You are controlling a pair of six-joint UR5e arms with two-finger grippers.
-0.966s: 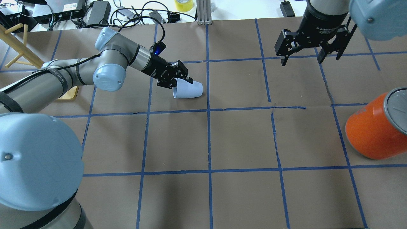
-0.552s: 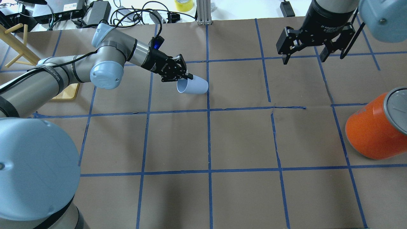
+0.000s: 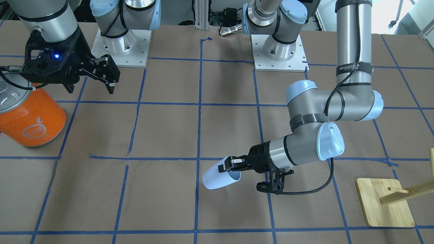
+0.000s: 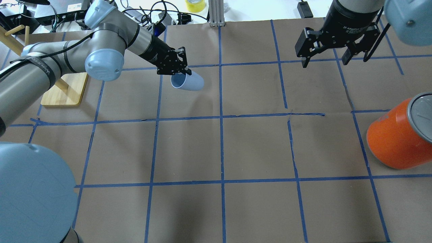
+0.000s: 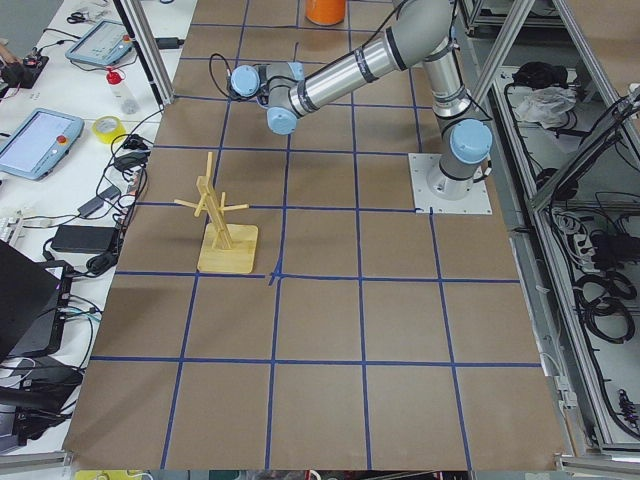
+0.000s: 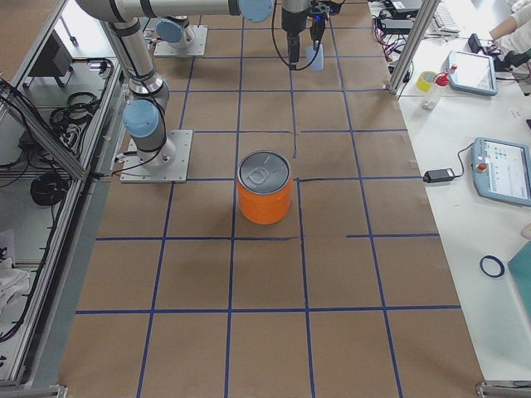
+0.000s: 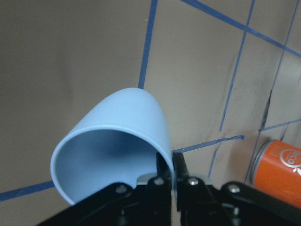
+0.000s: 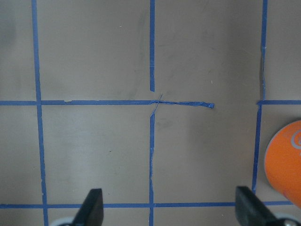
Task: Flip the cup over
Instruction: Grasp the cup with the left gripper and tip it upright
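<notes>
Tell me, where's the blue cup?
In the overhead view the cup is left of centre, toward the far edge, its rim pinched in the left gripper, far from the can.

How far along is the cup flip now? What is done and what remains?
Done: the left hand has pinched the cup at its rim, one finger inside, one outside. In hand: the cup is tilted near its side in that grip, seemingly off the table. Left: finish the turn, set it down, release. The right hand is open and holds nothing.
</notes>
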